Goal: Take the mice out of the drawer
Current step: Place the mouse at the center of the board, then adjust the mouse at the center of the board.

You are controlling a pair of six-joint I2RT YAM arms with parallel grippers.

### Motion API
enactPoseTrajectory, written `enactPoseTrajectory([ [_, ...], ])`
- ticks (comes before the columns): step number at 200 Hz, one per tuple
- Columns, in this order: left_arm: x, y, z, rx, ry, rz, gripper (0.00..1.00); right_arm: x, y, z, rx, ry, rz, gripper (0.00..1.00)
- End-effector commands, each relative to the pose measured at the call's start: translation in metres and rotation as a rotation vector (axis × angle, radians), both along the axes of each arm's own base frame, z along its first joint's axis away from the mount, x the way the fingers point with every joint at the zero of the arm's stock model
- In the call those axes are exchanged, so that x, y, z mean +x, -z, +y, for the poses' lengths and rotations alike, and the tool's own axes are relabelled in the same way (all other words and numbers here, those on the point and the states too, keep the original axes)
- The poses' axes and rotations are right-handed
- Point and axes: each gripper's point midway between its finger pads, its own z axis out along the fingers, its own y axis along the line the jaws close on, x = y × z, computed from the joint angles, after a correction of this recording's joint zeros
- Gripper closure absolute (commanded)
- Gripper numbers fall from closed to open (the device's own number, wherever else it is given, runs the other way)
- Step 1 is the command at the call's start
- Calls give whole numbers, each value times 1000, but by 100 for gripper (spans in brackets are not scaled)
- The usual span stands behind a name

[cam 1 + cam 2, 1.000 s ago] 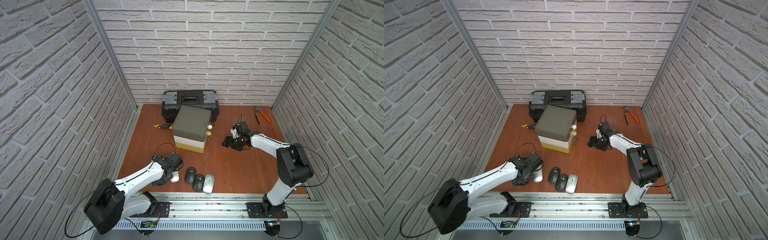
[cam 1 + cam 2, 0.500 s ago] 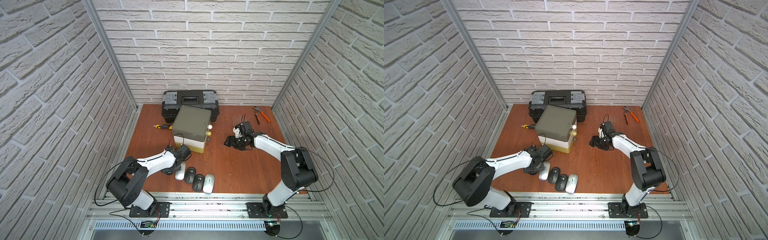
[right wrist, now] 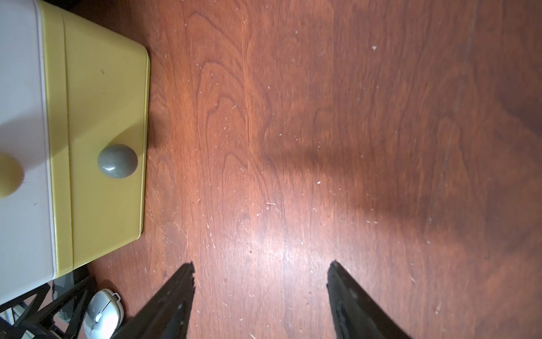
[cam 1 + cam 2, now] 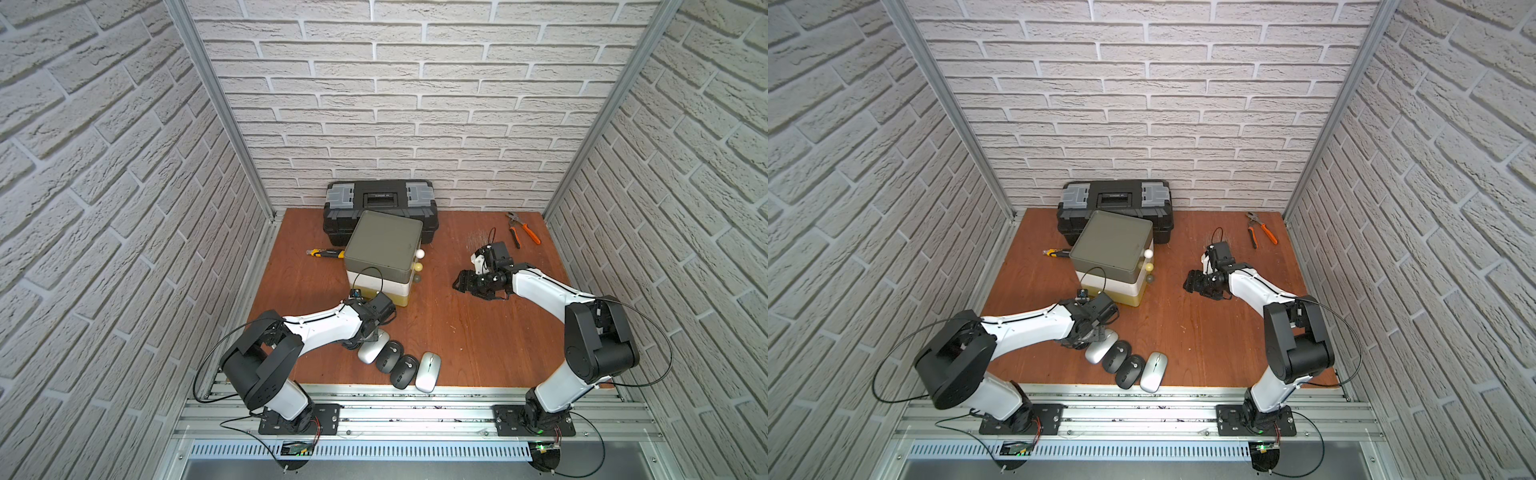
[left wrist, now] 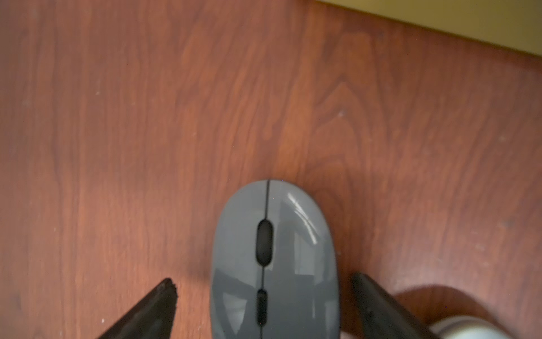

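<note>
Lit brightly and evenly from above in both top views, with soft shadows and brick walls (image 4: 104, 187) bowing toward the edges. Glare streak on the grey mouse (image 5: 296, 258), slightly soft in focus. Broad diffuse shadow across the tabletop (image 3: 352, 88), wood grain sharp.

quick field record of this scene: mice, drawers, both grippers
mice in view: five, four in a row on the table near its front edge and a grey one under the left gripper
row order: first silver mouse, first black mouse, second black mouse, second silver mouse
drawer unit: three stacked drawers, all look shut
left gripper: open, jaws either side of the grey mouse, gaps on both sides
right gripper: open, empty, over bare table beside the drawer knobs
</note>
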Motion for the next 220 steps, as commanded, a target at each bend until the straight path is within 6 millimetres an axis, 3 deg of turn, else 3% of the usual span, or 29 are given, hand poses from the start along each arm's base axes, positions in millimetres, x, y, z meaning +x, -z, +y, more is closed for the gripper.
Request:
enactPoseTrajectory([
  [1, -16, -13, 21, 111, 14, 51, 2, -6, -12, -4, -16, -8, -31, 27],
  [26, -9, -51, 14, 97, 64, -4, 2, -28, -10, 0, -30, -47, 11, 27],
  [54, -12, -86, -8, -1, 213, -19, 2, -78, -10, 6, -91, -111, 52, 27],
  [97, -45, -92, -8, -130, 255, 59, 2, -149, -14, 6, -151, -154, 91, 27],
  [117, -43, -107, -12, -248, 214, -44, 2, -165, -10, 4, -134, -144, 94, 26],
  [130, -30, -126, -12, -320, 194, -163, 2, -168, -15, 1, -138, -139, 75, 26],
  [151, 3, -148, 19, -311, 86, -312, 2, -167, -30, -5, -150, -118, 15, 26],
  [166, 29, -149, 56, -254, -10, -360, 2, -167, -38, -5, -145, -130, -19, 25],
  [182, 50, -156, 100, -160, -149, -423, 2, -175, -41, 8, -80, -191, 2, 24],
  [205, 66, -163, 145, -118, -300, -498, 2, -198, -32, 27, -73, -272, 64, 23],
  [220, 66, -167, 163, -98, -366, -520, 2, -217, -17, 35, -110, -321, 108, 23],
])
